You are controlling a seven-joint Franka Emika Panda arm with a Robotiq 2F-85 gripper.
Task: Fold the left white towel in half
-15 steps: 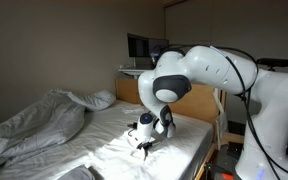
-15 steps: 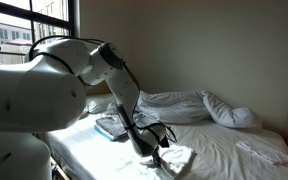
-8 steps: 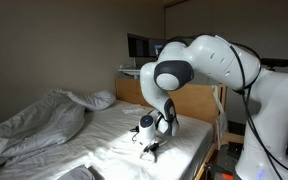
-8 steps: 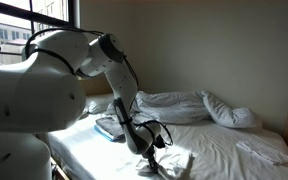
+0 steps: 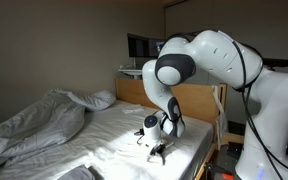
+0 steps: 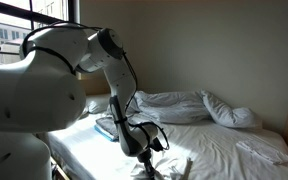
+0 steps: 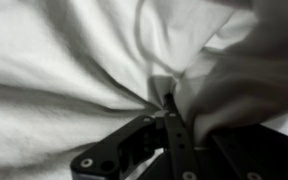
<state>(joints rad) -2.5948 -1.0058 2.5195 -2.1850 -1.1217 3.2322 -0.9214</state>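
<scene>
The left white towel (image 6: 176,165) lies rumpled on the bed near its edge; it also shows as a bright white patch in an exterior view (image 5: 132,150). My gripper (image 5: 157,151) is low over the bed in both exterior views (image 6: 146,165). In the wrist view the jaws (image 7: 170,100) are shut and pinch a fold of the white towel (image 7: 199,75), which bunches up around the fingertips. The rest of the towel under the gripper is partly in view.
A big rumpled grey-white duvet (image 5: 34,125) lies across the bed's far part (image 6: 184,105). A second white towel (image 6: 264,150) lies farther along the bed. A flat bluish pad (image 6: 109,127) sits by the window side. A wooden headboard (image 5: 199,100) stands behind the arm.
The gripper has moved sideways toward the bed's edge, dragging the pinched towel edge with it. The towel is more bunched.
</scene>
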